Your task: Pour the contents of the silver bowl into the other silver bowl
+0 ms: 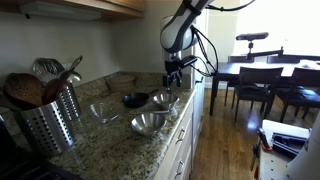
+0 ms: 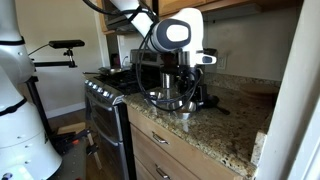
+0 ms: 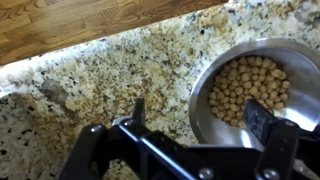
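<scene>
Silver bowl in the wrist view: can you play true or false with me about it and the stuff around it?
1. The silver bowl has little round tan bits inside. True.
2. The end effector is squeezed shut on the bowl. False: its fingers are spread open and hold nothing.
3. The bowl sits on the wooden floor. False: it sits on the speckled stone counter; the wooden floor lies beyond the counter's edge.
4. In an exterior view, a metal holder with wooden spoons stands on the counter. True.
</scene>
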Robot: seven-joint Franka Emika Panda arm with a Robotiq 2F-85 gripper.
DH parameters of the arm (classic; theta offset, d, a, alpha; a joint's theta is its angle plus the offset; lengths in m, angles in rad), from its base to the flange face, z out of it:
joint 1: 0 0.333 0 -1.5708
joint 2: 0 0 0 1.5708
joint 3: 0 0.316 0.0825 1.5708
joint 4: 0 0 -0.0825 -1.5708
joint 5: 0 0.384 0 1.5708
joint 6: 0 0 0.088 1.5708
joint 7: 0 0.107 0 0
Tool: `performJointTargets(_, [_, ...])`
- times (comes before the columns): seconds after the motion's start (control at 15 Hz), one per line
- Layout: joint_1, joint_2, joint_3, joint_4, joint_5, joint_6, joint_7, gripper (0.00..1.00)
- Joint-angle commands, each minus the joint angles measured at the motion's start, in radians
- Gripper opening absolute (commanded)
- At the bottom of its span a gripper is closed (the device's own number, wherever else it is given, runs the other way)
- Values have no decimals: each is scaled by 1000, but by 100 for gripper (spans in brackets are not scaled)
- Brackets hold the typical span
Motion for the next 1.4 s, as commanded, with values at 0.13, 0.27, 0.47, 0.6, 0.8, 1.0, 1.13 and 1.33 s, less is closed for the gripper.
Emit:
performJointTargets(0.13, [-6, 48, 7, 22, 14, 35, 0, 100])
performJointTargets(0.27, [-7, 60, 7, 26, 16, 41, 0, 100])
performJointTargets(0.47, [-9, 76, 8, 32, 20, 44, -1, 100])
performJointTargets(0.6, [-10, 82, 7, 36, 21, 44, -1, 100])
performJointTargets(0.8, [-11, 90, 6, 39, 22, 45, -2, 100])
performJointTargets(1.0, [-12, 90, 6, 39, 22, 46, -2, 100])
performJointTargets(1.13, [-12, 91, 6, 38, 24, 46, -1, 100])
performJointTargets(1.33, [-12, 97, 8, 41, 31, 47, 1, 100])
